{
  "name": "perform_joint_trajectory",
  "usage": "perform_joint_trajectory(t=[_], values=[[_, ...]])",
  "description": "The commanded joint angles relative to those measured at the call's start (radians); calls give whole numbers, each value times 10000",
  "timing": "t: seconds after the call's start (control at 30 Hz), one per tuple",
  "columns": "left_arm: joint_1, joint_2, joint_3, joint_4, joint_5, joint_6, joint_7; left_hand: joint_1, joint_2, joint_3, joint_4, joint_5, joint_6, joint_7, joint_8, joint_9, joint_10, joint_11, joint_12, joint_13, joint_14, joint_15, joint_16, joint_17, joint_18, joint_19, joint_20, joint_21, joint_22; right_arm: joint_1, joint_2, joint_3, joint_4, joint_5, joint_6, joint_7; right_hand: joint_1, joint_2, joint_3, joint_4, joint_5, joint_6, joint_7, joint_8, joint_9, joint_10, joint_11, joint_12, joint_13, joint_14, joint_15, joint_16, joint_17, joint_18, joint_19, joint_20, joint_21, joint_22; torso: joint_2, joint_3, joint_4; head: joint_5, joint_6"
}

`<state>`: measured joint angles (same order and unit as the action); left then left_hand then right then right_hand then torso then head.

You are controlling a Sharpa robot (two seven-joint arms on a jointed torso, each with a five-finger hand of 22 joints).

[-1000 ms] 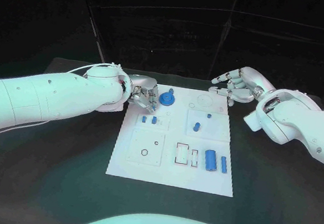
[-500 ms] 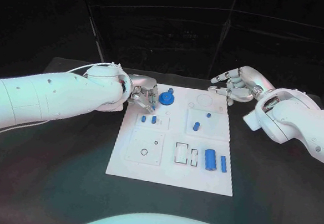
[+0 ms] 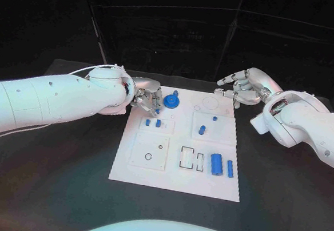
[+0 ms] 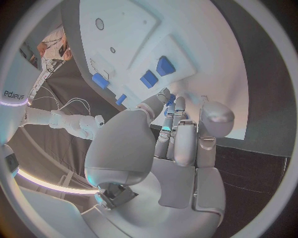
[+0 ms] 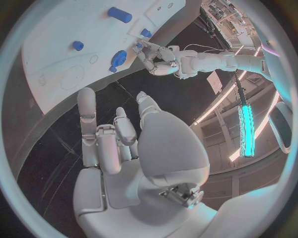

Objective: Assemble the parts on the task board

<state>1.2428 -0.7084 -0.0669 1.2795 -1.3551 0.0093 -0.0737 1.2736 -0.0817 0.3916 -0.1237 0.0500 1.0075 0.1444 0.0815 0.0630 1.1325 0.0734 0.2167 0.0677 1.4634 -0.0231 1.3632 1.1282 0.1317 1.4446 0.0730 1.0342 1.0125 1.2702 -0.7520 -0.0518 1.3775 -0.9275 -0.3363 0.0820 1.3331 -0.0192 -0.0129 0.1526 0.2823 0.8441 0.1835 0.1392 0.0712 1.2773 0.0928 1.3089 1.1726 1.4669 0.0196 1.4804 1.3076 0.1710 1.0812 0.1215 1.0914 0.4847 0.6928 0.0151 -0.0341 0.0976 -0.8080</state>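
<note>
Head view: my left hand [image 3: 146,98], fingers curled empty, has the blue knob [image 3: 172,100] at three o'clock, nearer than my spread right hand [image 3: 242,86].

head camera looks down; wrist cameras (close behind palms) share the task board [image 3: 181,146].

board near edge [image 3: 174,186] free | far corners: left hand [image 3: 146,100], right hand [image 3: 244,88]
</note>
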Motion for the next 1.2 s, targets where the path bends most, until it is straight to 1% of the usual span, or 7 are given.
perform_joint_trajectory(t=[0.03,0.33,0.47,0.63,0.8,0.93,1.2], values=[[9,-4,3,-3,20,38,-78,-10,-115,-41,53,-34,-106,-3,-75,2,-90,2,-57,8,239,74,-12,-12,-168,-51,40,-50,2,16,0,8,-1,-26,27,65,35,87,-65,-11,42,-19,-40,69,-1,0,-13,64,2,536,-75,-55,278,80,-33,-40,-49,-13,-4,-3,9,0,-4],[9,-145,6,2,22,-251,-30,-64,-191,-105,89,-33,-235,0,-153,6,-123,-4,-109,15,225,74,-44,-84,-156,-60,47,-91,-30,16,-71,7,49,-310,253,-233,371,191,31,-155,59,59,-71,166,11,-587,-50,-468,-716,455,-106,-217,-49,144,-213,-64,-259,-413,-10,-11,7,5,33],[16,-323,11,1,325,-470,56,-94,-199,-136,128,-33,-303,32,-171,13,-164,29,-137,20,215,91,-54,-95,-104,-139,58,-361,-294,16,-200,6,150,-603,376,-369,804,314,336,-288,-92,88,-123,267,0,-2999,-117,-3555,-4272,172,-182,-828,-1099,153,-328,-130,-538,-625,-10,-13,13,-7,56],[56,-600,17,-25,1296,-750,313,-204,-192,-214,237,-33,-218,81,-115,43,-145,97,-120,40,114,148,-241,-442,-27,-293,94,-824,-737,16,-347,5,256,-1473,618,-477,1213,57,920,-354,-258,230,-19,324,-21,-3400,-3,-6802,-6783,-549,-85,-2697,-3762,155,-625,-100,-1225,-1020,-34,-19,-6,-46,101],[124,-982,18,13,3215,-1194,844,-201,-176,-313,314,-31,-45,145,-37,73,-184,152,-104,63,-157,211,-682,-1168,125,-638,157,-1717,-1561,14,-504,3,412,-2907,913,-662,1539,-230,1506,-601,-406,742,-67,441,-1,-3057,4,-8325,-8205,-414,-124,-2958,-3931,152,-461,-101,-1351,-1130,-27,-32,-21,-295,226],[158,-1247,14,116,5648,-1878,1590,-206,-132,-431,414,-29,185,196,77,94,-312,217,-75,80,-889,286,-1747,-2883,433,-1445,246,-3573,-3238,10,-595,1,540,-4367,1064,-885,1544,-435,1927,-749,-555,1340,-229,586,15,-2358,-104,-9028,-8962,-232,-236,-2887,-3701,161,-367,-209,-1353,-1151,-54,-36,-11,-363,277],[172,-1573,-10,621,10033,-2666,3262,-113,41,-476,494,-29,288,210,150,91,-269,215,99,139,-1375,307,-2402,-3874,485,-1727,301,-3995,-3521,-77,-551,-4,735,-6472,1179,-1468,1403,-685,2339,-910,-625,1751,-341,588,-14,-1836,-201,-9729,-9604,-89,-291,-2802,-3456,139,-280,-288,-1320,-1147,-25,-48,-36,-583,360]])
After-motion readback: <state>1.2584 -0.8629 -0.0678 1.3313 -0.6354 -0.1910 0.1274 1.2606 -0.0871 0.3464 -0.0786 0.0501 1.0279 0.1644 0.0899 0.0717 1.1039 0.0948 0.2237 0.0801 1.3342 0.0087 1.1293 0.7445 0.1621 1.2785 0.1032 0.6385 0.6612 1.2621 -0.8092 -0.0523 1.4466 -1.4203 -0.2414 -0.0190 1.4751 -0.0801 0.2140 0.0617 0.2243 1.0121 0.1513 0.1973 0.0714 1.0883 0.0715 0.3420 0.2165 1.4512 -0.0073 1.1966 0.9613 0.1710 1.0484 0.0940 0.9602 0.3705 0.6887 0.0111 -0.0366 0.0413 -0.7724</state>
